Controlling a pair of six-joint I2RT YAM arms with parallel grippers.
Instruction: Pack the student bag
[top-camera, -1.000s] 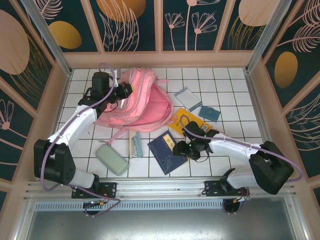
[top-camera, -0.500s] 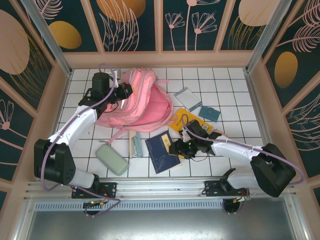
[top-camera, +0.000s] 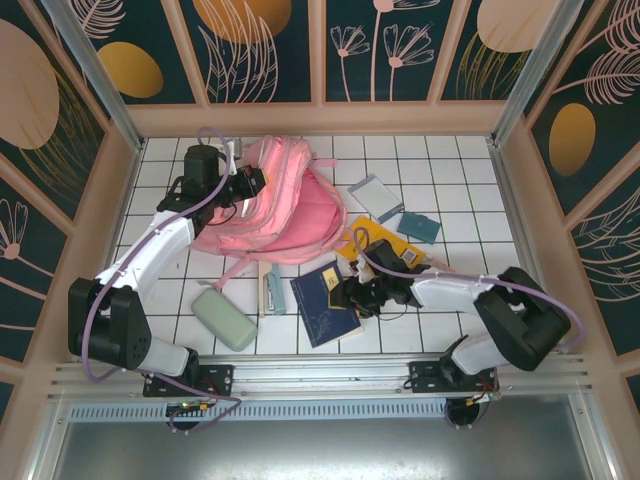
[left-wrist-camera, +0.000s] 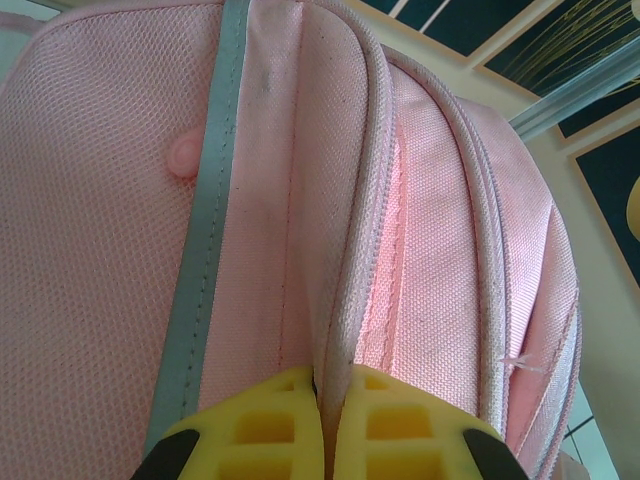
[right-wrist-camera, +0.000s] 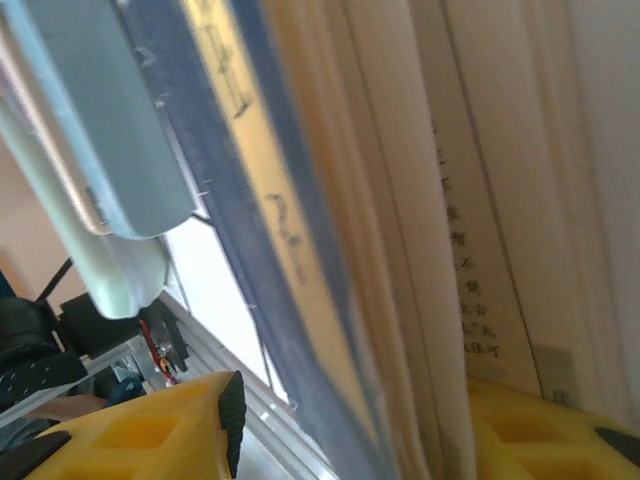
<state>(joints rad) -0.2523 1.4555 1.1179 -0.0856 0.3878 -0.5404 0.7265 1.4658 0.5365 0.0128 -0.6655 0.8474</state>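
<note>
My left pincer (top-camera: 246, 184) is clenched on the student bag (top-camera: 295, 215); my right pincer (top-camera: 352, 295) is closing on a navy book (top-camera: 322, 300).
The bag lies slumped on the white tiled table (top-camera: 470, 180), a pink seam pinched between my yellow fingers (left-wrist-camera: 250, 435). The book lies just nearside of the bag, a yellow book (top-camera: 378, 240) at the bag's right, and a green pencil case (top-camera: 225, 318) further nearside.

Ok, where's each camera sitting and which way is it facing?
Top external: above and behind the bases, looking down on the tiled table; both arms show.
Left wrist: faces the pink student bag's zipper seam; left hand's yellow fingers at bottom.
Right wrist: faces the dark blue book's page edges; right hand's yellow fingers flank it.
Shared: top external also sees bag and book.
</note>
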